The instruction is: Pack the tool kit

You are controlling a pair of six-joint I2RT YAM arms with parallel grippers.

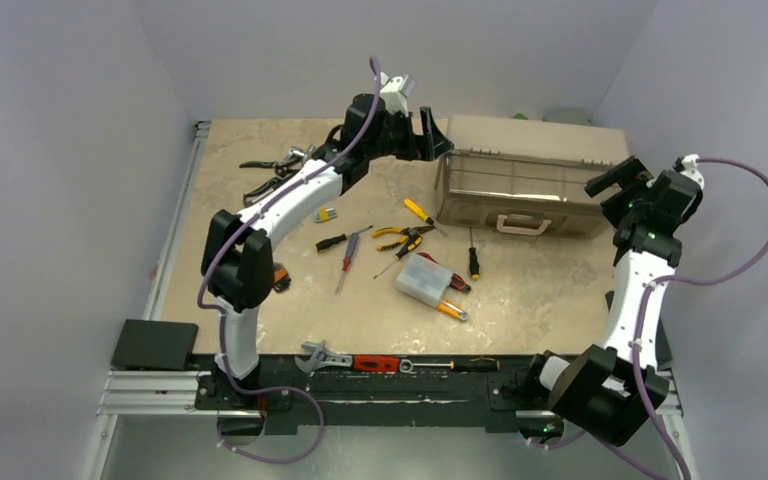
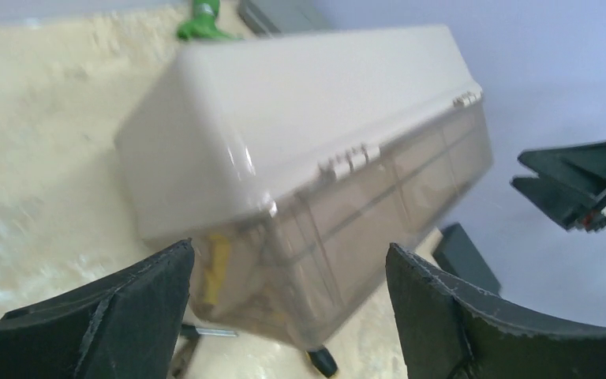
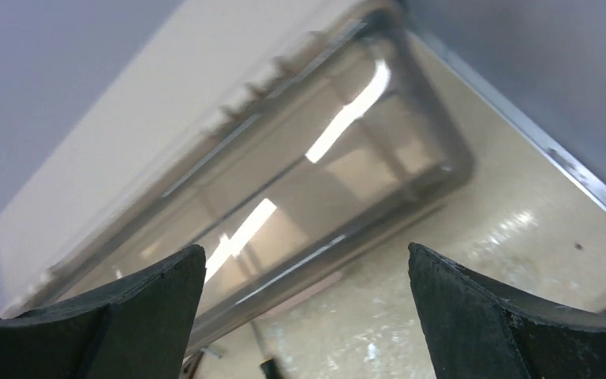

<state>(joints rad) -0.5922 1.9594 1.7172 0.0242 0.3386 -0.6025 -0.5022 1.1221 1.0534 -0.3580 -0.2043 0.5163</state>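
The toolbox (image 1: pixel 525 180) lay at the far right of the table (image 1: pixel 520 295). Its long axis ran left to right, and its smoky lid (image 1: pixel 520 190) and pinkish handle (image 1: pixel 522 226) were turned toward the arms. The left gripper (image 1: pixel 435 138) stood just beside its left end and the right gripper (image 1: pixel 610 183) just beside its right end. Both had their jaws apart and held nothing. The lid seemed closed; through it showed tray walls and something yellow. Screwdrivers (image 1: pixel 345 262) and pliers (image 1: pixel 402 237) lay loose in front, nearer the left arm.
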